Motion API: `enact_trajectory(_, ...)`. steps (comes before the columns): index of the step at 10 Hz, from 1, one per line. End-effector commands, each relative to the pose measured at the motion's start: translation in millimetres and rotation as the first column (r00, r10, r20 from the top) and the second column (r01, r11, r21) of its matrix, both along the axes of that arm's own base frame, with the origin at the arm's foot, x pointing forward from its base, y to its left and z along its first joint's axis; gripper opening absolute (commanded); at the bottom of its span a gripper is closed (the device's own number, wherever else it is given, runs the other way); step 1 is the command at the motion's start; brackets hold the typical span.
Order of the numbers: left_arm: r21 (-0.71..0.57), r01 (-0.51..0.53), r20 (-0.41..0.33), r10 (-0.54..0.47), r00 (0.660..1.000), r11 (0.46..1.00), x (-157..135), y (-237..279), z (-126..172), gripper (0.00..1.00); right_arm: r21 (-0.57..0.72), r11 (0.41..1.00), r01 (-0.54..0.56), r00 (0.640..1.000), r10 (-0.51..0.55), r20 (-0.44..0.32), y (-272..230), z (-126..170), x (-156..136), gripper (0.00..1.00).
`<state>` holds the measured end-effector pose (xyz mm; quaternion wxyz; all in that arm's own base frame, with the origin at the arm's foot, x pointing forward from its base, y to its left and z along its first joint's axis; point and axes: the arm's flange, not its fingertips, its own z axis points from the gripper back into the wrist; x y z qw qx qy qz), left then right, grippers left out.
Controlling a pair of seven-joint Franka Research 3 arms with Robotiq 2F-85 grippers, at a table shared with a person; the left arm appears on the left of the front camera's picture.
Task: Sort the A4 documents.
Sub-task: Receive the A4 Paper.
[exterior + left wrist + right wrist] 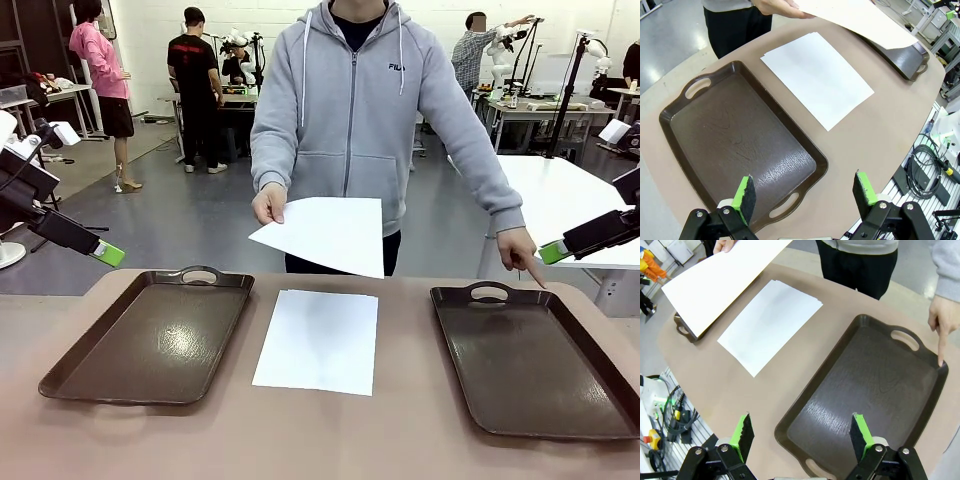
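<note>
Hovering with jaws apart, empty: left end effector (805, 192), right end effector (801, 432). Step judged: take the sheet (325, 235) the person offers above the desk (400, 430), pinching its near edge flat. A pointing hand (520, 250) marks the right tray (535, 370). Other A4 documents (318, 340) are stacked between the trays. Left tray (150, 335), right tray: both bare.

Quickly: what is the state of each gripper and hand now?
Left gripper: open, empty.
Right gripper: open, empty.
One hand: holds a paper sheet.
Other hand: points at right tray.
</note>
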<state>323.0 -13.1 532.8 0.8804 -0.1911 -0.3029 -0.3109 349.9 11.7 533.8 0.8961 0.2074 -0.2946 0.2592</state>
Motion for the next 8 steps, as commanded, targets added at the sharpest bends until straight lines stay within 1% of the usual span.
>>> enact_trajectory(1,-0.004,0.003,0.0,-0.003,1.0,1.0,0,0,0,1.0,0.017,1.0,-0.008,1.0,0.008,-0.002,1,-1,1,1.0)
enact_trajectory(3,-0.004,0.003,0.0,-0.003,1.0,1.0,0,0,0,1.0,0.0,1.0,0.0,1.0,0.0,0.0,0,0,0,1.0)
enact_trajectory(4,-0.004,0.003,0.0,-0.003,1.0,1.0,0,0,0,1.0,0.047,0.999,0.012,0.999,-0.011,-0.031,3,-4,3,1.0)
enact_trajectory(5,-0.004,0.003,0.0,-0.003,1.0,1.0,0,0,0,1.0,0.115,0.993,-0.015,0.996,0.025,-0.09,12,-9,12,1.0)
enact_trajectory(6,-0.004,0.003,0.0,-0.003,1.0,1.0,0,0,0,1.0,0.172,0.985,-0.016,0.989,0.041,-0.142,23,-13,25,1.0)
enact_trajectory(8,-0.004,0.003,0.0,-0.003,1.0,1.0,0,0,0,1.0,0.228,0.974,-0.018,0.973,0.07,-0.222,58,-15,52,1.0)
